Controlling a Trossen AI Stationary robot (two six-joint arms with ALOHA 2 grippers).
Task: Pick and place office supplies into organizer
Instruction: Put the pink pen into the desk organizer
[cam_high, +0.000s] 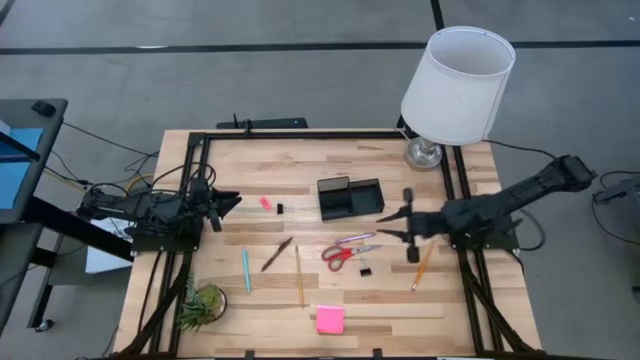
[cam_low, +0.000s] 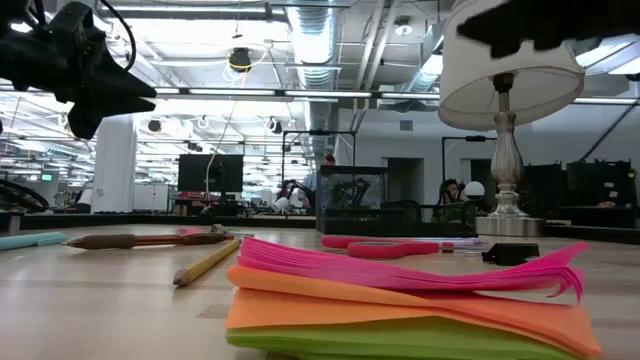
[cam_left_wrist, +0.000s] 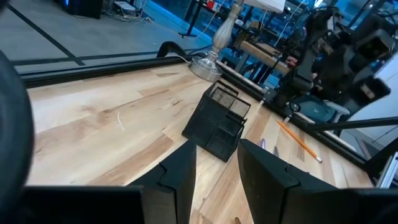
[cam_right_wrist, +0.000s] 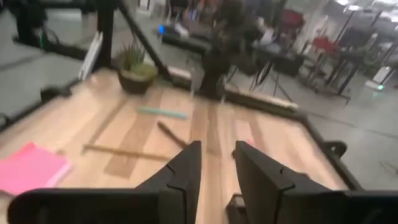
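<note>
The black organizer (cam_high: 350, 197) stands on the table right of centre, toward the far side. Nearer lie the red-handled scissors (cam_high: 348, 251), a black binder clip (cam_high: 366, 270), a yellow pencil (cam_high: 299, 276), a dark pen (cam_high: 277, 254), a teal pen (cam_high: 246, 270) and an orange pencil (cam_high: 423, 266). The pink sticky-note pad (cam_high: 330, 319) lies at the near edge, a pink eraser (cam_high: 266, 203) left of the organizer. My left gripper (cam_left_wrist: 216, 144) hovers at the left, open and empty, pointing at the organizer (cam_left_wrist: 217, 121). My right gripper (cam_right_wrist: 217, 146) hovers open and empty right of the scissors.
A white-shaded lamp (cam_high: 455, 85) stands at the far right corner, a small green plant (cam_high: 203, 305) at the near left corner. A black frame (cam_high: 300, 134) edges the table. Bare wood lies between the eraser and the far edge.
</note>
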